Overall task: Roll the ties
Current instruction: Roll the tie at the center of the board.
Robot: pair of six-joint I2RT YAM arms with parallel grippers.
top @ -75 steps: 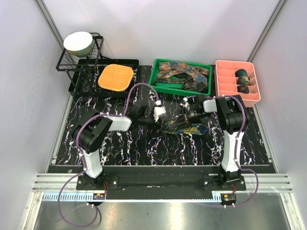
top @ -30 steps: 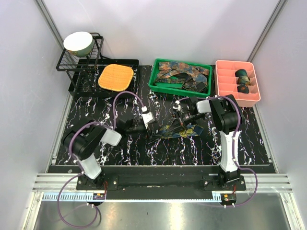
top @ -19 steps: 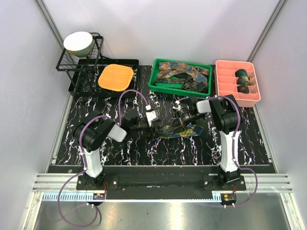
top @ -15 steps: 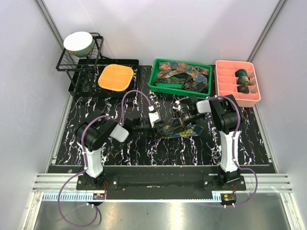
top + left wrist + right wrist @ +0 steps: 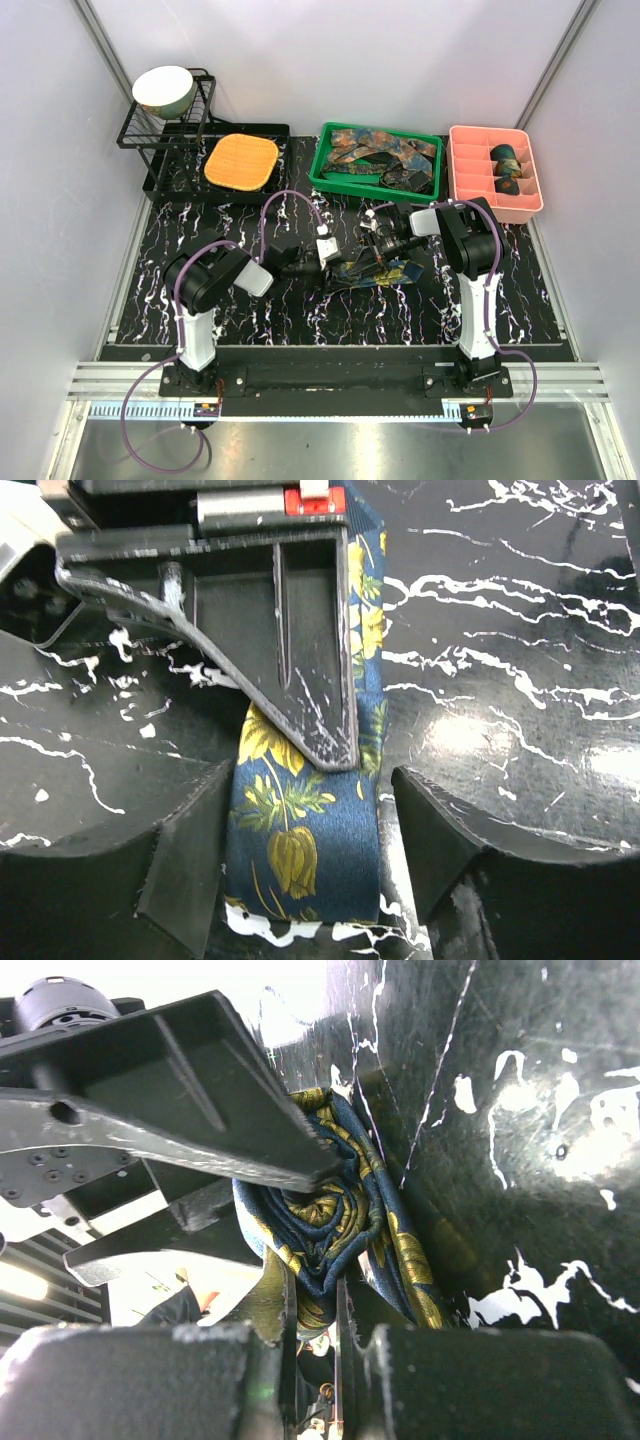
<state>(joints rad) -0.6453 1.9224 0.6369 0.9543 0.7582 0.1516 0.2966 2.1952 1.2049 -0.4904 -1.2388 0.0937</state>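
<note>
Navy tie coil, right wrist only

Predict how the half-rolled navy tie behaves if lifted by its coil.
Likely floppy: the navy tie lies limp and flat, so its tail would dangle. The coil looks loosely layered, so it may unwind without the pinch of the right claw.

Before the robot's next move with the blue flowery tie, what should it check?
1. Right claw pinching the rolled end of the tie: ok.
2. Roll wound in a neat spiral: no, it is loose and uneven.
3. Flat tail lying inside the open left claw: ok.
4. Tail untwisted: ok where the left wrist view shows it; farther along, cannot tell.
5. Free compartment in the pink tray: ok.
</note>
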